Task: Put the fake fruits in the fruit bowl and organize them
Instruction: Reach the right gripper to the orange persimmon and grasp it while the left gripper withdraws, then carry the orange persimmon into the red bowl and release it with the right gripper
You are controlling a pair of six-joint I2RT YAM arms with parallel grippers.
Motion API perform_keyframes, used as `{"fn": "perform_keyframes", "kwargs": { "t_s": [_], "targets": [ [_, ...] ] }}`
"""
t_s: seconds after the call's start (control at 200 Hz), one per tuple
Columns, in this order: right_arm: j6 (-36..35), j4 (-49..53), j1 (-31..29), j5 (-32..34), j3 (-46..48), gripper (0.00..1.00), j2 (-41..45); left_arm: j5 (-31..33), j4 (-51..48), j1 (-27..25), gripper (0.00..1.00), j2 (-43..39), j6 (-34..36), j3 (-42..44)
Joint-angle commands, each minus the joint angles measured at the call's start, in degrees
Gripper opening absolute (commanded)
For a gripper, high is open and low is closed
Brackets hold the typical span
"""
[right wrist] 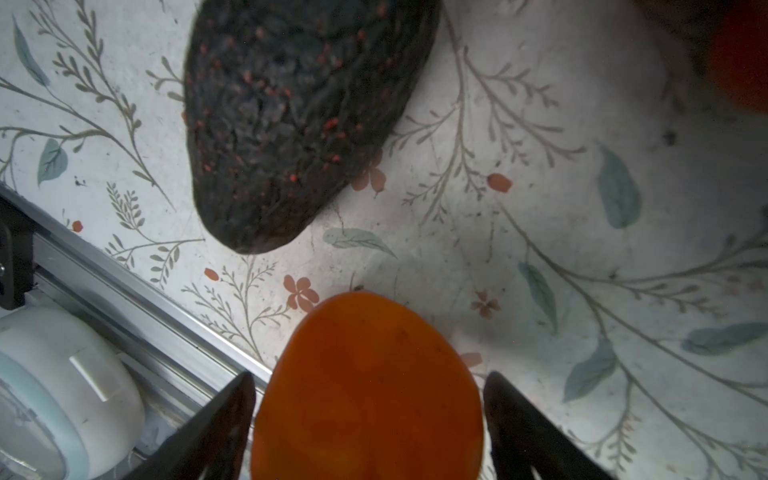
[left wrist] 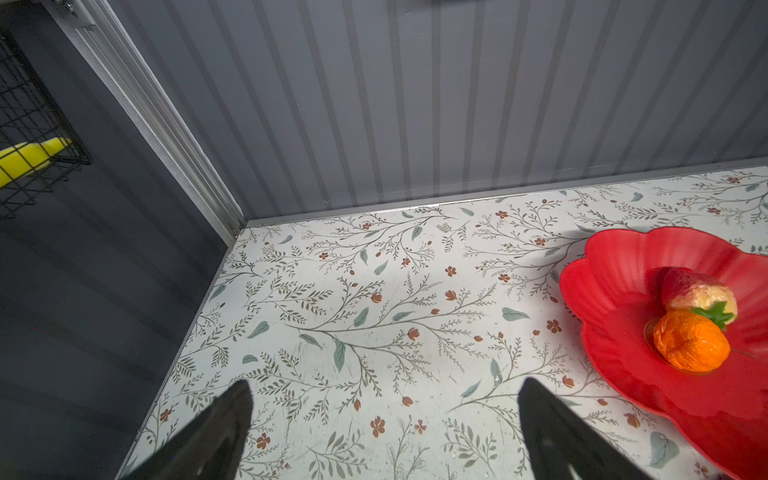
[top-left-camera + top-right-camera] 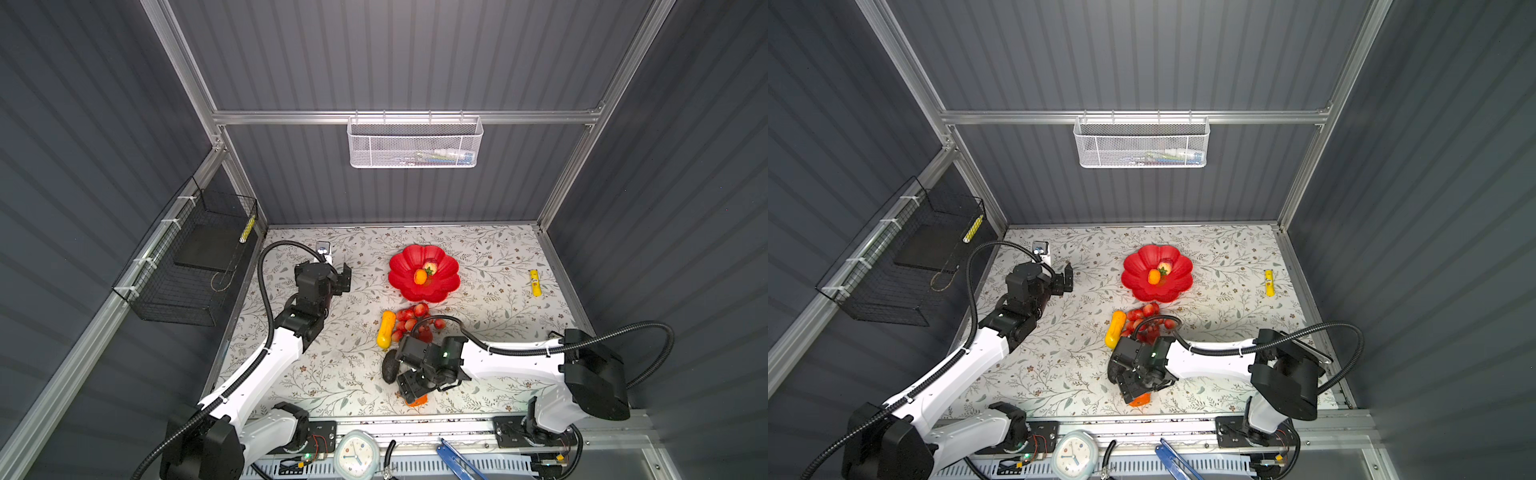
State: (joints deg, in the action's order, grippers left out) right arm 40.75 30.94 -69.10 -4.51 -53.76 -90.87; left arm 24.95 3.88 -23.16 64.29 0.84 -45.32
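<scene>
One fruit bowl (image 3: 401,272) stood on the table (image 3: 498,316). Two grippers were noted. The left gripper (image 2: 384,390), left of the bowl, was spread wide and empty. The right gripper (image 1: 368,376), well in front of the bowl, flanked the larger orange fruit (image 3: 417,400); grip unconfirmed. Four fruits lay outside the bowl: one grape bunch (image 3: 415,318), one avocado (image 3: 390,368), one yellow fruit (image 3: 386,329) and that orange fruit. Inside were two: one peach (image 3: 430,264), one small orange (image 3: 419,276).

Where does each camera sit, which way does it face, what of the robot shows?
Both top views: high in front, looking down; left arm, right arm, fruit bowl.
Left wrist: behind the open left gripper, facing the back-left corner and bowl's edge.
Right wrist: behind the right gripper, facing down; larger orange fruit between fingers, avocado beyond.
Shared: left wrist and top views show peach and small orange in bowl.
</scene>
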Motion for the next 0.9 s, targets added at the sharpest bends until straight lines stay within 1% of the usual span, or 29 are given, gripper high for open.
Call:
{"fn": "perform_keyframes", "kwargs": {
  "t_s": [0.0,0.17,0.25,0.315,0.49,0.55,0.64,0.71,0.79,0.895],
  "targets": [
    [-0.15,1.02,-0.28,0.16,-1.42,0.75,-0.1,0.77,-1.06,0.42,1.0,0.46,0.65,-2.14],
    [0.03,2.0,0.84,1.07,-1.14,0.55,0.79,0.8,-1.33,0.56,1.0,1.22,0.56,-2.23],
    [-0.09,2.89,1.75,2.28,-0.89,0.49,2.92,0.85,-1.57,0.57,1.0,1.62,0.37,-2.49],
    [-0.62,4.27,3.01,3.7,-0.88,0.46,5.22,0.8,-1.87,0.57,1.0,2.08,0.33,-2.66],
    [-2.51,8.99,8.9,7.1,-1.31,0.46,13.39,0.41,-2.51,0.75,1.0,2.97,0.04,-3.18],
    [-4.82,10.73,12.04,8.52,-2.08,0.46,16.32,0.22,-2.71,0.75,1.0,3.08,-0.14,-3.2],
    [-9.05,10.29,18.29,11.55,-3.94,0.46,19.21,-0.39,-2.77,0.83,1.0,3.12,-0.36,-3.45],
    [-12.23,8.34,23.55,13.28,-6.25,0.46,19.14,-0.88,-3.2,0.83,1.0,3.12,-0.4,-3.59],
    [-14.76,4.3,28.98,13.47,-9.06,0.46,17.15,-1.29,-3.66,0.83,1.0,3.1,-0.49,-3.79],
    [-16.81,-1.98,34.66,11.52,-12.04,0.47,12.87,-2.29,-3.88,0.83,1.0,2.75,-0.5,-3.89]
  ]
}}
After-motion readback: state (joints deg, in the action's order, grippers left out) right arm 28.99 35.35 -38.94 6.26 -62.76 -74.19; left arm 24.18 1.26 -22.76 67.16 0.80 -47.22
